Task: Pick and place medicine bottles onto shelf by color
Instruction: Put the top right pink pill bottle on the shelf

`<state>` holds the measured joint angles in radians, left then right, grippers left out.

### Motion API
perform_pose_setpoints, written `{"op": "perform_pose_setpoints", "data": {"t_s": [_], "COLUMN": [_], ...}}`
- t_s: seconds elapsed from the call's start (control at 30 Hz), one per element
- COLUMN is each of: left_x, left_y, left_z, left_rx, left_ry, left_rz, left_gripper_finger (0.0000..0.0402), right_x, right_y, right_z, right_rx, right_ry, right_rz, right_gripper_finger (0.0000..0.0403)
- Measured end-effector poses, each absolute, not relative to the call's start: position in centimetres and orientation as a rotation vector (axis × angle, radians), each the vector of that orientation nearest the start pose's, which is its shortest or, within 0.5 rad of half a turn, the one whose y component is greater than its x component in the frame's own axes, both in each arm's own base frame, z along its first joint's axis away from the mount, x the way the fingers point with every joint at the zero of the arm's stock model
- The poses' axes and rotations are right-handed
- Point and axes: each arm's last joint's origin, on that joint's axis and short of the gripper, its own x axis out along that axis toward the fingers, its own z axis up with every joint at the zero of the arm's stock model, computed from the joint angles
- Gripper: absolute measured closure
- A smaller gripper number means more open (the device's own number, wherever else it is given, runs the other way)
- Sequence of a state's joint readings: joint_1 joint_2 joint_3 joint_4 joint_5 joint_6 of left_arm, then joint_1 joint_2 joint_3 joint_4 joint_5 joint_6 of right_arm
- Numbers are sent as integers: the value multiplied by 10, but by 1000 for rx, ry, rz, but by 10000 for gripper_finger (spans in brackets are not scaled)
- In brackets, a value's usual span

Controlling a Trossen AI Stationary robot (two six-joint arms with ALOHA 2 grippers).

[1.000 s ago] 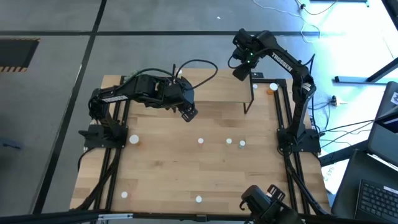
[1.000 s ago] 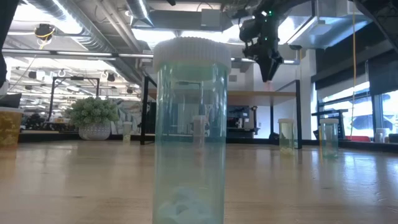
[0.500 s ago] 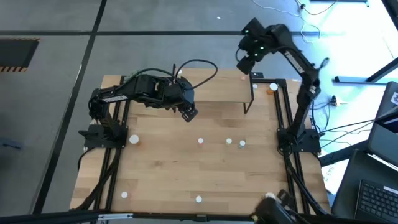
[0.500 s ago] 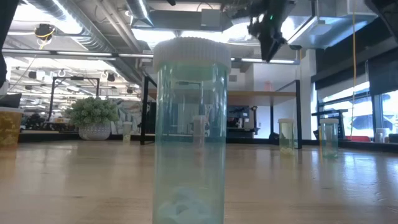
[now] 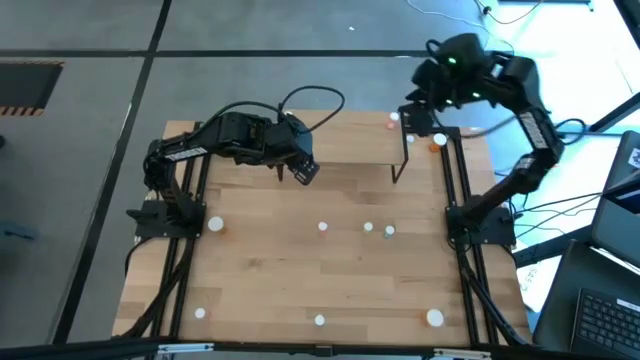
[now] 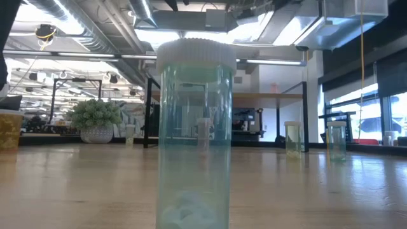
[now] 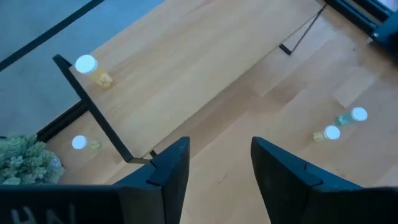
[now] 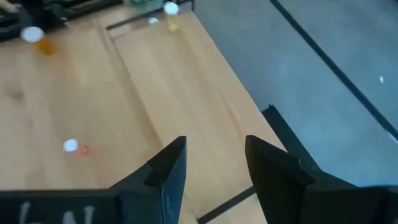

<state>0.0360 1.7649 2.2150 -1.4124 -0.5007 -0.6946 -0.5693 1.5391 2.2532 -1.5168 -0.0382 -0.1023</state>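
The shelf [image 5: 350,142] is a small light-wood board on black legs at the table's far side. A pink-red bottle [image 5: 392,120] stands on its far right corner. A yellowish bottle [image 7: 86,64] stands on its far left corner. My right gripper [image 5: 415,115] hangs open high above the shelf's right end, with nothing between its fingers [image 8: 168,168]. My left gripper [image 5: 305,170] hovers open over the shelf's near edge, also holding nothing [image 7: 214,168]. Small bottles [image 5: 368,227] stand on their bases on the table.
A tall clear greenish bottle [image 6: 194,127] stands right before the low camera. A green plant ball [image 7: 25,162] sits by the shelf's left leg. An orange bottle [image 5: 438,140] stands at the far right, and a larger one [image 5: 434,317] at the near right. More bottles stand near the left edge [image 5: 215,225].
My right gripper has risen from just above the shelf's far right corner, out of the low view, and swung toward the table's right edge, staying open. The pink-red bottle stays standing on the shelf.
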Motion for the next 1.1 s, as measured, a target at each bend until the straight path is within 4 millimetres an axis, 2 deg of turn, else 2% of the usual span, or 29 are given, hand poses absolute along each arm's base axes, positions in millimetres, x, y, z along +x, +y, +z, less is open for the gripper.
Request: {"op": "perform_pose_setpoints", "data": {"t_s": [0.23,0.53,0.8,0.93,1.1], "left_x": [317,316,319,327,338], "left_y": [27,26,30,41,61], "left_z": [445,444,446,453,463], "left_rx": [-429,-432,-376,-354,-243], "left_ry": [797,817,803,718,619], "left_rz": [707,682,647,573,406], "left_gripper_finger": [235,235,235,235,235], "right_x": [162,145,128,123,113], "right_y": [-82,-49,-33,-32,-29], "right_z": [518,528,534,535,537], "right_rx": [144,100,99,111,104], "right_ry": [744,679,631,618,597], "right_rz": [-331,-159,-110,-126,-124], "right_gripper_finger": [235,235,235,235,235]}}
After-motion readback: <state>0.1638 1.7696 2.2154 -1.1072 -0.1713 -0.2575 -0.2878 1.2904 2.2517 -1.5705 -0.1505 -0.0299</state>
